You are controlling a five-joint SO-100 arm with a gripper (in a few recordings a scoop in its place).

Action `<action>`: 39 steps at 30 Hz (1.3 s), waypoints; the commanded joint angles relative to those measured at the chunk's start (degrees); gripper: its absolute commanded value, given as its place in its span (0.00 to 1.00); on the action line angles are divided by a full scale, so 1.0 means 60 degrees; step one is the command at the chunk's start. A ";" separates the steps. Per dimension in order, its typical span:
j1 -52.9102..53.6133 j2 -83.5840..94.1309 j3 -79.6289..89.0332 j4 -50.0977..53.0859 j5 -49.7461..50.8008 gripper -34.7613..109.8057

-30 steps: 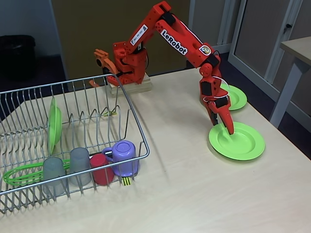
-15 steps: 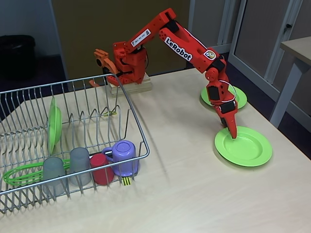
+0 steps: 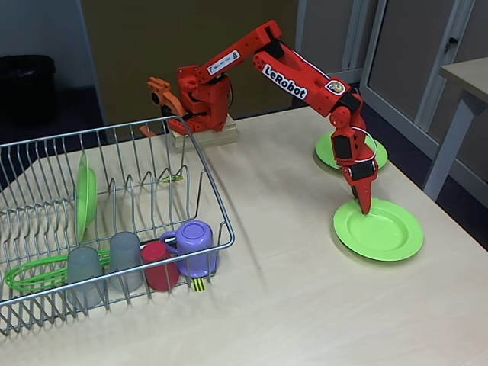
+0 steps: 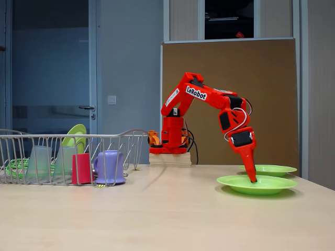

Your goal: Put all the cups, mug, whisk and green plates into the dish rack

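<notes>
My red gripper (image 3: 364, 207) (image 4: 253, 178) points straight down with its jaws shut. The tip rests on the back-left part of a green plate (image 3: 381, 231) (image 4: 261, 184) lying flat on the table. Behind the arm, partly hidden by it, lies another green plate (image 3: 375, 155) (image 4: 272, 169). The dish rack (image 3: 206, 179) (image 4: 133, 137) stands at the left. In it are a third green plate on edge (image 3: 85, 194) (image 4: 76, 133), two grey cups (image 3: 84, 267) (image 3: 125, 255), a red cup (image 3: 158, 264) (image 4: 82, 168), the purple mug (image 3: 195, 245) (image 4: 110, 166) and the green whisk (image 3: 34, 276).
The arm's base (image 3: 200, 99) sits on a block at the table's back edge. Bare tabletop (image 3: 290, 297) stretches between the rack and the plates. A second table (image 3: 467, 84) stands off to the right.
The gripper moved down and its fingers came together. The near plate slid a little to the right. The things in the rack stayed put.
</notes>
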 commanded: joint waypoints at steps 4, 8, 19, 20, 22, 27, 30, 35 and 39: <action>0.0088 0.0513 -0.1084 0.2256 0.0073 0.24; 0.0146 0.0718 -0.2256 0.3662 -0.0103 0.24; 0.0557 0.0571 -0.7061 0.8027 -0.1040 0.24; 0.0601 0.0571 -0.7295 0.8262 -0.1055 0.24; 0.0703 0.0542 -0.7749 0.8613 -0.1172 0.24; 0.0952 0.0923 -0.7969 0.8628 -0.1699 0.24; 0.1128 0.1157 -0.8188 0.8628 -0.1890 0.24; 0.1479 0.1567 -0.8877 0.8628 -0.2314 0.24; 0.1802 0.2271 -0.9097 0.8481 -0.2710 0.24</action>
